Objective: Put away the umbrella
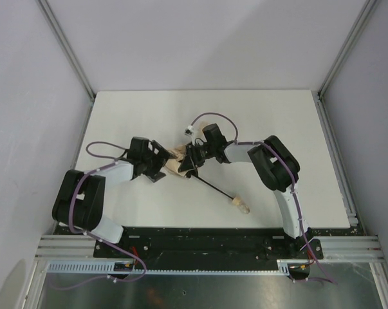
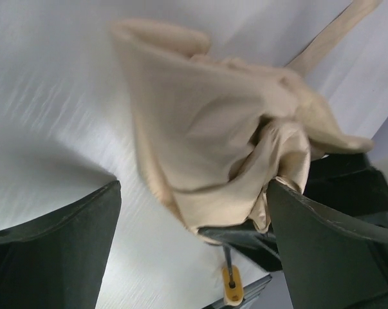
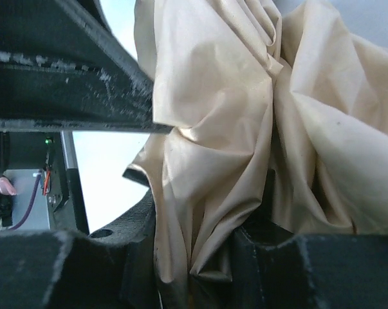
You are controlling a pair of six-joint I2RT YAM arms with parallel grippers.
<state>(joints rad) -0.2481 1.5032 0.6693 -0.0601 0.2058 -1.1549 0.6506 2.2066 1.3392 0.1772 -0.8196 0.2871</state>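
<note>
- Item: the umbrella (image 1: 179, 161), lying near the centre of the table (image 1: 136, 116), its tan canopy (image 2: 206, 129) bunched in loose folds.
- The black shaft (image 1: 213, 187) ran from the canopy toward four o'clock and ended in the pale knob handle (image 1: 240, 205), which lay bare and well apart from both arms.
- The left gripper (image 2: 194, 193) stood at nine o'clock of the canopy with its jaws spread wide. Cloth lay between them but nothing was clamped, and one finger (image 2: 322, 244) sat just against a fold.
- The right gripper (image 3: 200, 193) stood at three o'clock of the canopy, its jaws drawn in on a gathered fold, holding the umbrella by its fabric.
- Step, as judged: gathering the canopy in around the shaft. The folds were not yet wrapped flat, so the task looked well short of done.
- Next move, as judged: the left gripper would need to close on a loose fold at its side and draw it round while the right pinned the bundle. The thin cloth called for a deep bite.
</note>
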